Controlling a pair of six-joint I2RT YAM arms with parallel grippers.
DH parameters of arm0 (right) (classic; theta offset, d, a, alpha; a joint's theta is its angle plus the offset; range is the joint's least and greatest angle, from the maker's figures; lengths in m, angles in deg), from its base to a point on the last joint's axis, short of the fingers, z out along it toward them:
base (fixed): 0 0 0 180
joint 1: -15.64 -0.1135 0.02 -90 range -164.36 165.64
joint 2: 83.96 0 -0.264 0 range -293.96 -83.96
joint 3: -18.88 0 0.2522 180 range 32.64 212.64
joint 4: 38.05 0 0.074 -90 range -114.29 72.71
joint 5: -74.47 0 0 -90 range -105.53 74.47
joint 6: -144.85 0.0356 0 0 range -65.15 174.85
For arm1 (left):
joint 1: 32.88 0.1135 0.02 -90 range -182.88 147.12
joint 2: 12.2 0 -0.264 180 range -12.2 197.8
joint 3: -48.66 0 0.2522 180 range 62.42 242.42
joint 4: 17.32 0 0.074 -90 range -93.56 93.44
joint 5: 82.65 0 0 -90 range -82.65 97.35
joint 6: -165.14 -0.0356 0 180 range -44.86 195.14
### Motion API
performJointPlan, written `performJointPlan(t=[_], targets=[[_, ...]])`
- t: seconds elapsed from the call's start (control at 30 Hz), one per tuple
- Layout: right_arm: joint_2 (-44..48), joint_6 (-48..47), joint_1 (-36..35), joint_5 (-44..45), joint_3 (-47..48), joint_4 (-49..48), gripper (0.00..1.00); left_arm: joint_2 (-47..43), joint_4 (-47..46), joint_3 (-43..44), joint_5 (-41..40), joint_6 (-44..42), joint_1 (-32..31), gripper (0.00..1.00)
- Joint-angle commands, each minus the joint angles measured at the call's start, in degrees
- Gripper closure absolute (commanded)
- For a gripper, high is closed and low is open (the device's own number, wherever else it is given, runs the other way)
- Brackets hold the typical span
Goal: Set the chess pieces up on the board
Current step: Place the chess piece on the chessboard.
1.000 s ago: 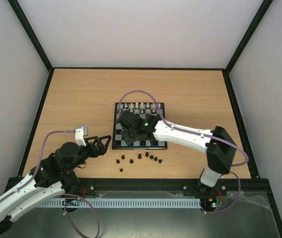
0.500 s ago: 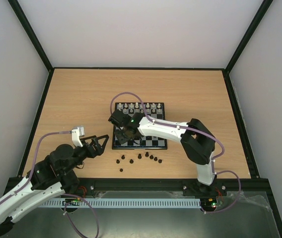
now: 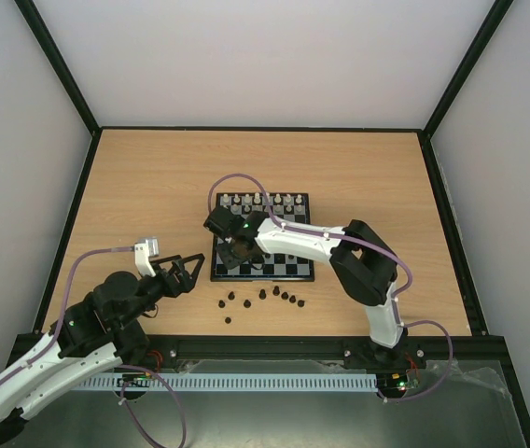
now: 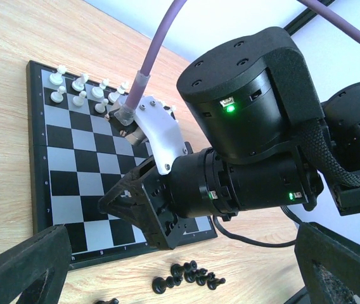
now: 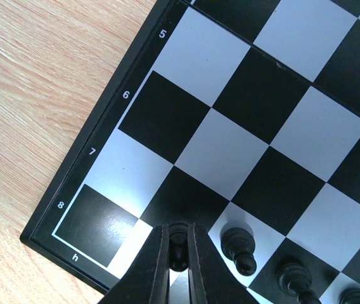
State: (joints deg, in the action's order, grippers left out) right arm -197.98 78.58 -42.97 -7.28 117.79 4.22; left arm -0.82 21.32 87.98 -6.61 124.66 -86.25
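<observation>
Placing dark chess piece (image 5: 178, 247) | right gripper (image 5: 179, 231) clenched on it at near-left corner of board (image 5: 107, 136), beside standing pieces (image 5: 238, 247) | lower straight, centre on square, release gently without nudging neighbours | left gripper (image 3: 184, 273) released, left of board

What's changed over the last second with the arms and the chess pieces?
The right gripper, shut on a dark chess piece, moved left over the board toward its near-left corner, and its elbow folded inward. The left gripper, open, edged back slightly. The loose dark pieces in front of the board and the white pieces stayed put.
</observation>
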Motion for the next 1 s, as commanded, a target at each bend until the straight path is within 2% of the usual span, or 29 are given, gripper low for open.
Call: performJointPlan(t=[0.0,0.97], targets=[[-1.60,-0.17,0.22,0.45,1.48,1.24,0.99,-0.39,-0.63,0.89,-0.19,-0.39,-0.16,0.01],[-3.32,-0.51,1.47,-0.15,0.71,-0.61,0.97,-0.21,-0.74,0.57,-0.37,-0.48,-0.16,0.01]])
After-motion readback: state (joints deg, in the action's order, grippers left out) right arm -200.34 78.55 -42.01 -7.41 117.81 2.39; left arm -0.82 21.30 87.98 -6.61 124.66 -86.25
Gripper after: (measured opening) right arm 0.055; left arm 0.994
